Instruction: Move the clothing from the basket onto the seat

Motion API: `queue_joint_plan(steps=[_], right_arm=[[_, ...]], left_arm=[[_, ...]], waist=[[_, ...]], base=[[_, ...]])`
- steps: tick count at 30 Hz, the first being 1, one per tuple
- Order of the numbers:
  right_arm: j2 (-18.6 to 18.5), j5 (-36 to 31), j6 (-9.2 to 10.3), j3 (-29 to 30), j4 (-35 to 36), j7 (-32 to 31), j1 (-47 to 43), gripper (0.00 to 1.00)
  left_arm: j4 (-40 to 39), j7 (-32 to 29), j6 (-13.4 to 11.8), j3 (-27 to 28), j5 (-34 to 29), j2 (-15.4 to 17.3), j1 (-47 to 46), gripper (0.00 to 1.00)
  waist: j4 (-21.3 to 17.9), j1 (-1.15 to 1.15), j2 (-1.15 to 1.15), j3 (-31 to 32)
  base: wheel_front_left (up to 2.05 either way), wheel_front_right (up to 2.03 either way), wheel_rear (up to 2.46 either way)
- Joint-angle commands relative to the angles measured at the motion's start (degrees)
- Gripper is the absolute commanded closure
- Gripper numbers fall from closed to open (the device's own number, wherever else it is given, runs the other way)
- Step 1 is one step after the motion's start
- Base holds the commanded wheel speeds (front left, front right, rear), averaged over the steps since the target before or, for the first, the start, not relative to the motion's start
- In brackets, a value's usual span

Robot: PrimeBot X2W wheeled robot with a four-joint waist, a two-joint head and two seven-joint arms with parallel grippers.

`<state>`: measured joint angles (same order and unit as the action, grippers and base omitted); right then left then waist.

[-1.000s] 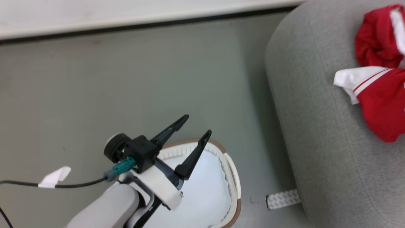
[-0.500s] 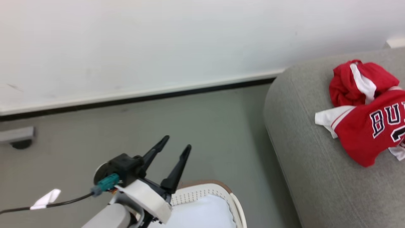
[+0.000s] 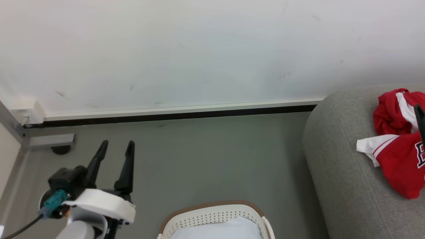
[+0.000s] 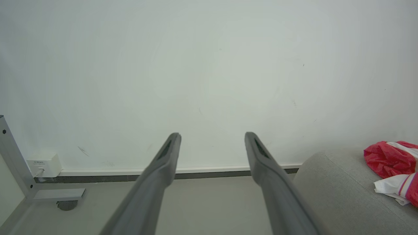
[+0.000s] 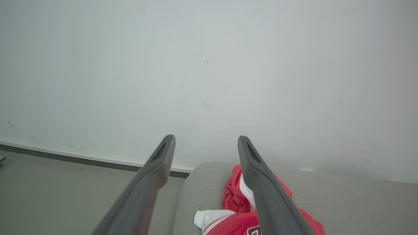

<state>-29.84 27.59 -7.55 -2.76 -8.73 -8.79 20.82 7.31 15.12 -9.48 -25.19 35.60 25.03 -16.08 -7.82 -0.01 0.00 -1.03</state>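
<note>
The fingers of the left gripper are spread wide with nothing between them, and those of the right gripper are parted and bare too. Both pairs point up at the wall, a plain matt white face beyond their tips. That lifted, empty pose fits arms with no load to carry. Under both pairs runs the floor, smooth and grey-green, meeting the wall at a dark skirting line. The seat bulks to the right of the left fingers and directly below the right ones. It is grey woven cloth, rounded at the corner, and broad and soft enough to take loose garments without their sliding off. The basket sits on the floor to the right of the left fingers and nearer the robot, a rounded shell of white perforated plastic with a tan rim band. What shows of its inside is pale and holds nothing red, though the frame cuts off most of it, so I cannot be sure it is empty. The clothing lies on the seat, limp and creased as thin sports fabric will. The jersey, red with a white trimmed edge and dark lettering, lies between the bases of the right fingers. The striped piece is bunched just beyond it, partly behind the right-hand finger. With both pieces on the seat, the task looks finished or nearly so.
</note>
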Motion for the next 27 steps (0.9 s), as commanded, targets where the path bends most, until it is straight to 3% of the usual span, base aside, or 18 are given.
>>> queue_joint_plan(steps=[1,6,10,14,21,27], right_arm=[[0.5,-0.7,0.13,0.7,0.4,0.9,-1.4,0.0],[7.5,-5.4,0.13,2.7,2.3,8.2,-6.2,0.0],[13.2,-7.2,0.13,2.5,2.6,14.7,-10.4,0.0],[17.0,-9.5,0.13,1.2,0.9,20.3,-13.6,0.0],[21.3,-12.0,0.13,-2.1,-3.5,23.7,-16.1,0.0],[23.3,-13.0,0.13,-2.2,-4.7,24.0,-16.0,0.0]], left_arm=[[-0.1,0.0,-0.1,0.5,-0.9,-0.4,1.3,0.0],[-0.4,0.0,1.3,6.0,-3.2,-3.2,4.6,0.0],[-2.3,0.0,2.0,12.0,-8.5,-6.8,7.6,0.0],[-3.1,0.0,4.6,17.2,-12.7,-10.6,11.0,0.0],[-0.5,0.0,9.7,23.7,-17.6,-16.1,14.9,0.0],[1.1,0.0,13.5,27.2,-21.4,-18.9,15.7,0.0]], waist=[[0.4,0.01,0.0,0.2],[1.6,0.01,0.0,0.6],[2.0,0.01,0.0,0.6],[2.0,0.01,0.0,0.5],[1.4,0.01,0.0,0.6],[0.9,0.01,0.0,0.5]], base=[[0.0,0.0,0.0],[0.0,0.0,0.0],[0.0,0.0,0.0],[0.0,0.0,0.0],[0.0,0.0,0.0],[0.0,0.0,0.0]])
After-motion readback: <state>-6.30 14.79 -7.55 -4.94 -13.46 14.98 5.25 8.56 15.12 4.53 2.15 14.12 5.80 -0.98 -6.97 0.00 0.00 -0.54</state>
